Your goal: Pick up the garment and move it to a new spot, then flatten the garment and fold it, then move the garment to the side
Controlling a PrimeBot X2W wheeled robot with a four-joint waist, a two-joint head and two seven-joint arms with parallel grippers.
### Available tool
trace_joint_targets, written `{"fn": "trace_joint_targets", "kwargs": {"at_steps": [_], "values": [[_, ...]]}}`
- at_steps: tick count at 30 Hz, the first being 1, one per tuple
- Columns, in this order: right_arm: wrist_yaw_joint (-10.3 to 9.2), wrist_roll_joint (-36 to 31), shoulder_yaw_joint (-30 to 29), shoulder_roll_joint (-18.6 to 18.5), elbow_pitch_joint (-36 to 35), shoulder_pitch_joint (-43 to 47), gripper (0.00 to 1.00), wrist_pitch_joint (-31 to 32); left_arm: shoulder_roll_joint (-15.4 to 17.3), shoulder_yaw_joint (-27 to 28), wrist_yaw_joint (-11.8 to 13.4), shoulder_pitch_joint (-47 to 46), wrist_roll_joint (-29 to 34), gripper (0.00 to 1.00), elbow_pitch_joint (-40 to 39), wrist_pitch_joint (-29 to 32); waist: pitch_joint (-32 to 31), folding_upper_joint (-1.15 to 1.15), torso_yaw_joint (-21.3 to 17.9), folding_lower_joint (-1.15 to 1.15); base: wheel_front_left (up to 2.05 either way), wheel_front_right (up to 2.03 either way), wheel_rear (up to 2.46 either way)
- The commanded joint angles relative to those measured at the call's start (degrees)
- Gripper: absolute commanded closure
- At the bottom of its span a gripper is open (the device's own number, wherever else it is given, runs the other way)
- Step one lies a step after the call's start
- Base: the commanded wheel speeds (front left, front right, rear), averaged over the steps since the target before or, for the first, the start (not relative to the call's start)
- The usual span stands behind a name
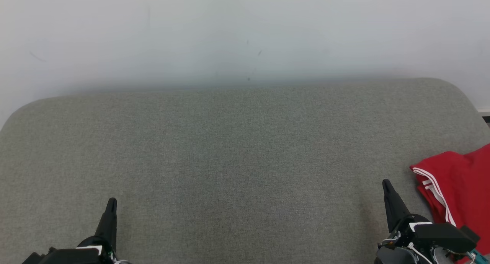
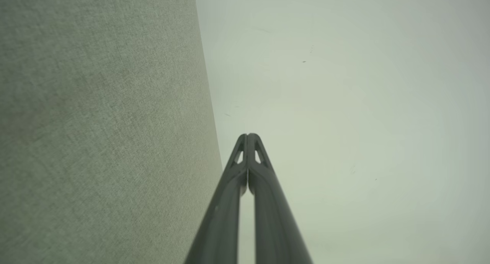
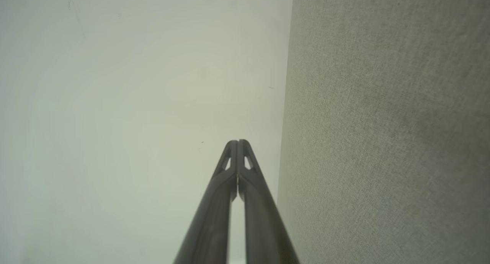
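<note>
The garment (image 1: 461, 178) was bright red cloth with thin white stripes along one edge. It lay in a loosely folded, rumpled heap at the near right edge of the grey fabric-covered counter (image 1: 237, 153), partly cut off by the frame. The right claw (image 1: 386, 184) was clenched on nothing at the counter's near right, its tips clear of the red cloth. The left claw (image 1: 111, 202) was also clenched and empty at the counter's near left. A pale wall (image 1: 245, 30) stood behind the counter.

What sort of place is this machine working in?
Probably a plain indoor test corner for folding clothes: a wide grey fabric-covered surface stands against a bare pale wall, and a red garment with white stripes lies at its right edge.
</note>
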Motion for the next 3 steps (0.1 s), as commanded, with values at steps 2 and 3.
{"fn": "trace_joint_targets", "kwargs": {"at_steps": [2, 3], "values": [[-0.12, 0.09, 0.00, 0.01, -0.12, 0.04, 1.00, 0.19, 0.24, 0.22, -0.17, -0.51, -0.23, 1.00, -0.20, 0.11, 0.00, 0.00, 0.00, 0.00, 0.00, 0.00, 0.00], [-0.12, 0.09, 0.00, 0.01, -0.12, 0.04, 1.00, 0.19, 0.24, 0.22, -0.17, -0.51, -0.23, 1.00, -0.20, 0.11, 0.00, 0.00, 0.00, 0.00, 0.00, 0.00, 0.00]]}}
